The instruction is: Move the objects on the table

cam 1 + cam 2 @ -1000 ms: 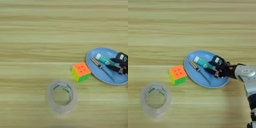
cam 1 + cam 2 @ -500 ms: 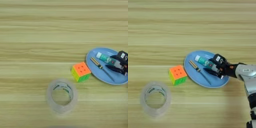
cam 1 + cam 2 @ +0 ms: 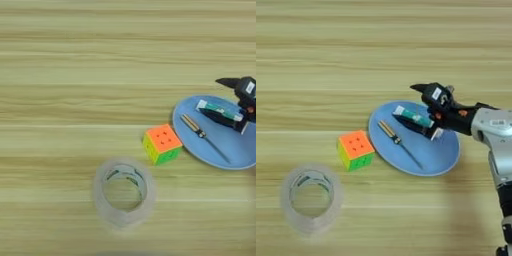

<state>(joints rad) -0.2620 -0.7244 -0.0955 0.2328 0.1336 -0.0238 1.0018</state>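
Left eye view: one glue stick (image 3: 218,110) lies in a blue plate (image 3: 210,148), long axis running 10 to 4 o'clock; one puzzle cube (image 3: 161,143) sits at the plate's 9 o'clock. Right eye view: the gripper (image 3: 415,104) has its fingers spread astride the stick, forearm cut off at right; one clear tape roll (image 3: 310,198).

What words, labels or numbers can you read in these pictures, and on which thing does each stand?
None can be read.
Glue stick: green label, print too blurred to read.
Gripper: small white tags, nothing legible.
Tape roll: green print, too blurred to read.
Puzzle cube, blue plate: no text seen.
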